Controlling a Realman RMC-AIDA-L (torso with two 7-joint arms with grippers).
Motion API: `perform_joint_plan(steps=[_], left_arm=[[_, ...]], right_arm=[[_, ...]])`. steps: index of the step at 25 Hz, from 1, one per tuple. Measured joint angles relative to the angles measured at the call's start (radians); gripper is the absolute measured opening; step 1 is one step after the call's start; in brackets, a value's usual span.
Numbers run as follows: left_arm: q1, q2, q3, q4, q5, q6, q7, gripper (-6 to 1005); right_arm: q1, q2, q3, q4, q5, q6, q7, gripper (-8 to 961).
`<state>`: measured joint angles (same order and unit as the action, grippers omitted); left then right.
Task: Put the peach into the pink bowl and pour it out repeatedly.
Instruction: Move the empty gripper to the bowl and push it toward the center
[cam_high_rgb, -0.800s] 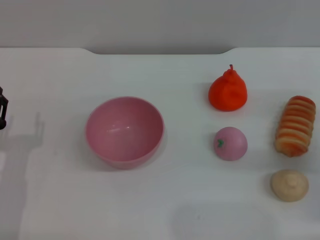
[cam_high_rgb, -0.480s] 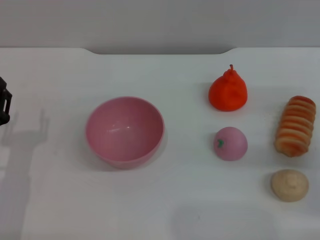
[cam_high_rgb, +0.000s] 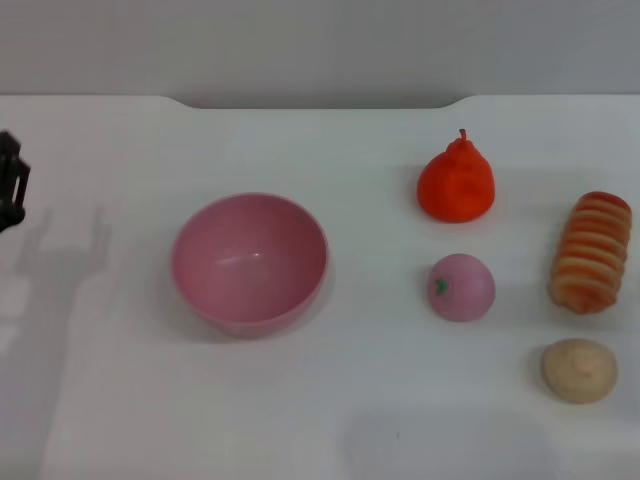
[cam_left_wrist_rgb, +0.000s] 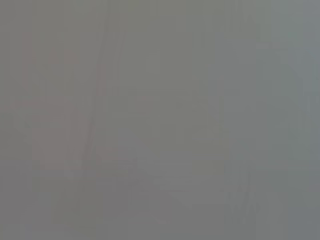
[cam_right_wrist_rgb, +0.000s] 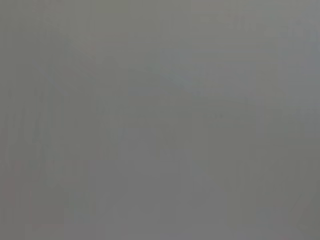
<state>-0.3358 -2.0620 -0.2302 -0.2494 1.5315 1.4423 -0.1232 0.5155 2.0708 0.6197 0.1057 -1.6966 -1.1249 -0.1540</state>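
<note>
The pink bowl (cam_high_rgb: 249, 262) stands upright and empty on the white table, left of centre in the head view. The peach (cam_high_rgb: 461, 287), small and pale pink with a green stem mark, lies on the table well to the bowl's right. My left gripper (cam_high_rgb: 10, 185) shows only as a dark tip at the far left edge, well left of the bowl and above the table. The right gripper is out of view. Both wrist views show only flat grey.
An orange-red pear-shaped fruit (cam_high_rgb: 456, 182) sits behind the peach. A striped bread roll (cam_high_rgb: 591, 252) lies at the right edge, with a beige round bun (cam_high_rgb: 579, 370) in front of it. The table (cam_high_rgb: 330, 400) has a notched far edge.
The left gripper's tip has crept up and slightly right at the left edge, and its shadow on the table has shifted right. The bowl, peach and other items have not moved.
</note>
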Motion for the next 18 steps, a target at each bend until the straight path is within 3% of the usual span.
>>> perform_joint_plan(steps=[2, 5, 6, 10, 12, 18], left_arm=[[-0.034, 0.002, 0.034, 0.064, 0.048, 0.044, -0.154, 605], [-0.055, 0.002, 0.063, 0.108, 0.074, 0.071, -0.24, 600], [-0.087, 0.002, 0.113, 0.172, 0.093, 0.096, -0.363, 599], [-0.13, 0.002, 0.196, 0.266, 0.101, 0.114, -0.546, 598], [-0.17, 0.002, 0.277, 0.361, 0.101, 0.119, -0.736, 599], [-0.225, 0.003, 0.374, 0.501, 0.099, 0.112, -0.978, 602]], right_arm=[[0.004, 0.0, 0.0, 0.0, 0.0, 0.004, 0.0, 576], [0.007, 0.0, 0.0, 0.0, 0.0, 0.007, 0.0, 576], [0.007, 0.0, 0.0, 0.0, 0.0, 0.009, 0.0, 575], [0.008, 0.0, -0.001, 0.0, 0.0, 0.018, 0.003, 575], [0.008, 0.0, -0.001, 0.0, 0.0, 0.021, 0.003, 575], [0.01, 0.0, -0.002, 0.0, 0.0, 0.022, 0.004, 574]])
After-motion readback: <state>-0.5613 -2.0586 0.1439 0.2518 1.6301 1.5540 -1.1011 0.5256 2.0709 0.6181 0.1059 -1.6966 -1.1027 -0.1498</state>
